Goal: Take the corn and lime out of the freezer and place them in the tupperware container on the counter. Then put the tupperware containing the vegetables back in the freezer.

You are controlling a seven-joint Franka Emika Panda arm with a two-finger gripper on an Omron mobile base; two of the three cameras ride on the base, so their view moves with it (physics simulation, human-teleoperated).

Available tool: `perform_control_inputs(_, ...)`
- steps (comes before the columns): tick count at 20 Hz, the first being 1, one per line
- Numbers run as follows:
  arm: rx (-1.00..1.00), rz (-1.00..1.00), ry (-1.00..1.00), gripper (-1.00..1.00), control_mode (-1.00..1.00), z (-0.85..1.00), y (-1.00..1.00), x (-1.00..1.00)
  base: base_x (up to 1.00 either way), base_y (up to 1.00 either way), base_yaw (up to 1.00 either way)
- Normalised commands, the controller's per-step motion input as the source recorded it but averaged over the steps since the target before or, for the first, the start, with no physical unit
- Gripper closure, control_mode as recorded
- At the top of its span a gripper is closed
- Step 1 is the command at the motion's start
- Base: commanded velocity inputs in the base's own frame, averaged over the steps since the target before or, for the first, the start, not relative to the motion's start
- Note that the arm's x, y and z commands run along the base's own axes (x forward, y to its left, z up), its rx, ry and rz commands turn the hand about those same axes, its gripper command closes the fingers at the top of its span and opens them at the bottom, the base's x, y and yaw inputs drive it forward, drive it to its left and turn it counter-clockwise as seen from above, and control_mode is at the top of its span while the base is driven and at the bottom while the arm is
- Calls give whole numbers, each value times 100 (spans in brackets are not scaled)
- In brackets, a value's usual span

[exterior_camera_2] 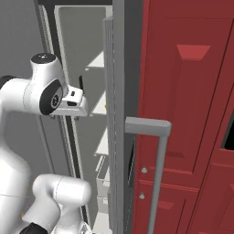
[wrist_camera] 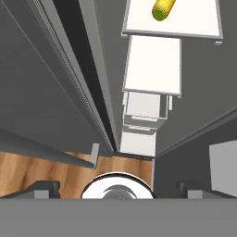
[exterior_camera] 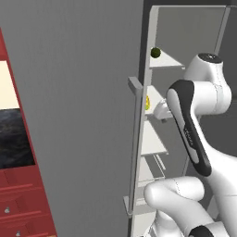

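The freezer (exterior_camera: pixel 83 92) stands open, its flat grey door swung out with the long bar handle (exterior_camera: pixel 134 148) on it. The dark green lime (exterior_camera: pixel 155 52) rests on the top inner shelf. The yellow corn (exterior_camera: pixel 147 102) lies one shelf lower, partly behind the door's edge; in the hand view the corn (wrist_camera: pixel 164 9) sits on a pale shelf at the top. My gripper (exterior_camera: pixel 161 110) is in front of the freezer's opening, short of the corn shelf, open, with nothing between its fingertips (wrist_camera: pixel 46 187). The tupperware container is out of view.
The black marbled counter (exterior_camera: pixel 14 139) over dark red cabinets (exterior_camera: pixel 23 199) lies left of the door. Tall red cabinet fronts (exterior_camera_2: pixel 192 114) close off the right side. The door's edge (exterior_camera_2: pixel 119 114) and several pale shelves (wrist_camera: pixel 152 65) show in the hand view.
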Motion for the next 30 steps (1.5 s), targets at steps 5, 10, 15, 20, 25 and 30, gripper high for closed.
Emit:
perform_control_inputs(5,0,0,-26,-100,-100,33,-24,0,0,0,0)
perform_control_inputs(10,0,0,-22,-100,-100,33,-21,30,0,0,0)
perform_control_inputs(15,0,0,-19,-100,-100,54,-34,25,0,0,0)
perform_control_inputs(20,0,-1,-11,-100,-100,42,-12,35,0,0,0)
perform_control_inputs(25,0,-2,-10,-100,-100,34,-14,70,0,0,0)
perform_control_inputs(30,4,0,-7,-100,-100,27,-14,83,0,0,0)
